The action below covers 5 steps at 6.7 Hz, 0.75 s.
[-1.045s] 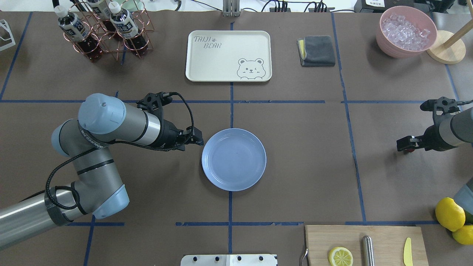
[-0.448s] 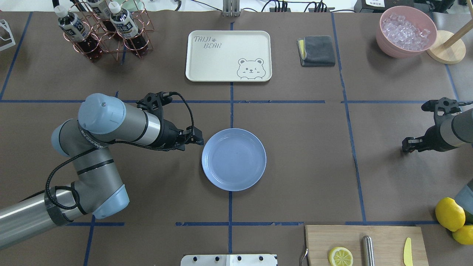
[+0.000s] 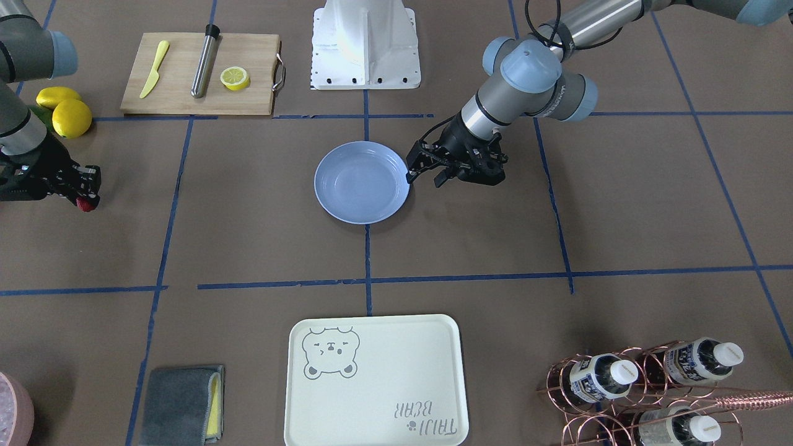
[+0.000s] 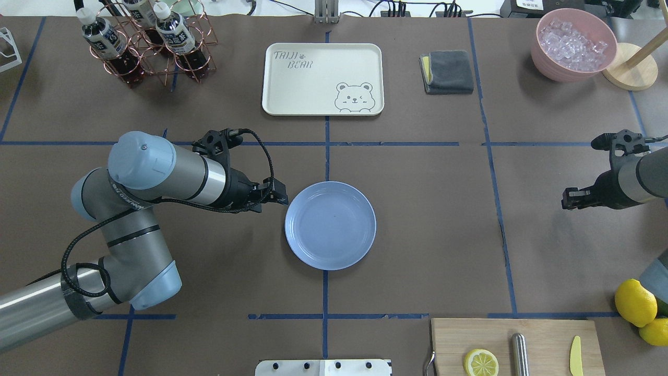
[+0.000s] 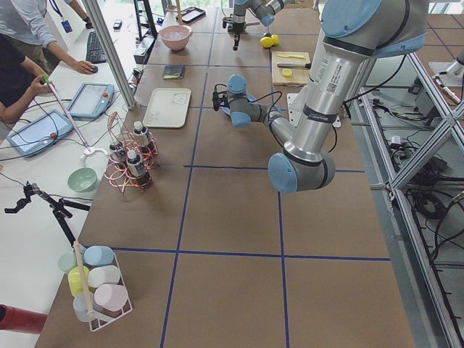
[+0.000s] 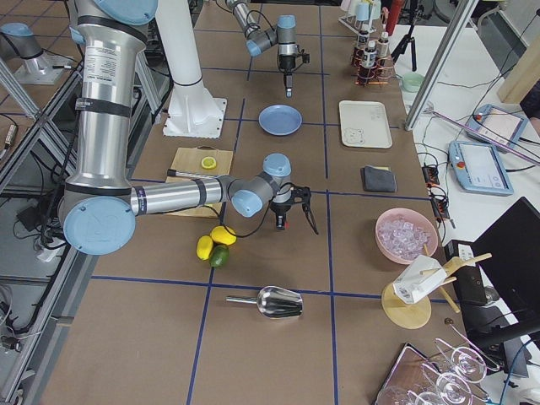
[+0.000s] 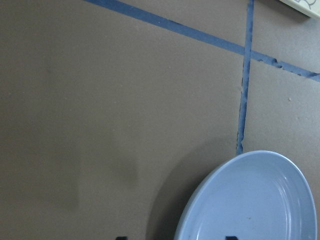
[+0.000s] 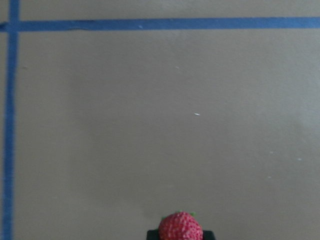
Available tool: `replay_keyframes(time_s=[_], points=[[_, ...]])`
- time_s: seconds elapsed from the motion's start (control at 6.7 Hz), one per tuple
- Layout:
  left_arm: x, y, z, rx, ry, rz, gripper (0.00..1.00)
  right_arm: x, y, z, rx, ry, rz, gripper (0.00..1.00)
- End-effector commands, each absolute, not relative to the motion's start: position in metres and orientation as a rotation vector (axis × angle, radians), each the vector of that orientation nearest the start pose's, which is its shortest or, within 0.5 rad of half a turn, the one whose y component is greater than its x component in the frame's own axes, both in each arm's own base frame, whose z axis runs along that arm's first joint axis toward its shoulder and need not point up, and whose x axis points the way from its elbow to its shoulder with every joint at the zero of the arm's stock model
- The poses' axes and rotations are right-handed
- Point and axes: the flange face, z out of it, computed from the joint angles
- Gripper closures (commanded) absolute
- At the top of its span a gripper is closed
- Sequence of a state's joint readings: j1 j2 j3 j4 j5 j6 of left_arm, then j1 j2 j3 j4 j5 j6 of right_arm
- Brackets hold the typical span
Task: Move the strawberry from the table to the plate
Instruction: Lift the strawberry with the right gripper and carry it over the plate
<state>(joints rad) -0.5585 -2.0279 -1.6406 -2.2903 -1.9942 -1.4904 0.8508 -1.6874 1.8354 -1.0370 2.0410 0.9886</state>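
The strawberry point(image 8: 180, 227), small and dark red, shows at the bottom of the right wrist view, pinched in my right gripper point(image 4: 568, 199). In the front-facing view the strawberry point(image 3: 87, 205) hangs just above the brown-paper table point(image 4: 433, 219), far out on my right side. The pale-blue plate point(image 4: 330, 225) sits at the table's middle with nothing on it. My left gripper point(image 4: 280, 198) hovers at the plate's left rim, open. Its two fingertips stand apart at the bottom of the left wrist view, one on each side of the plate's rim.
A cream bear tray point(image 4: 322, 78) lies beyond the plate. A grey cloth point(image 4: 448, 71), a pink bowl of ice point(image 4: 573, 44) and a bottle rack point(image 4: 146, 47) stand along the far edge. Near right are a cutting board point(image 4: 543, 342) and lemons point(image 4: 635, 302).
My right gripper has shifted slightly up the overhead view and a little toward the plate, with the strawberry in it. The left arm has hardly moved.
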Motion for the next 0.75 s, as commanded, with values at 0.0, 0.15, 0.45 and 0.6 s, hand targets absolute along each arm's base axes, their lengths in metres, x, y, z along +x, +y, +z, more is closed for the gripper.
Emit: replay_keyframes(time_s=[0.0, 0.15, 0.45, 0.6], points=[[0.488, -0.422, 0.275, 0.048, 1.290, -0.152, 0.28, -0.288, -0.413, 0.413, 0.056, -0.897, 0.194, 1.00], [0.478, -0.424, 0.286, 0.052, 1.278, -0.158, 0.28, -0.326, -0.414, 0.354, 0.025, -0.924, 0.214, 1.00], [0.436, -0.436, 0.319, 0.149, 1.231, -0.096, 0.28, -0.435, -0.378, 0.238, -0.018, -0.928, 0.299, 1.00], [0.414, -0.436, 0.341, 0.207, 1.195, -0.038, 0.28, -0.485, -0.354, 0.196, 0.017, -0.904, 0.320, 1.00]])
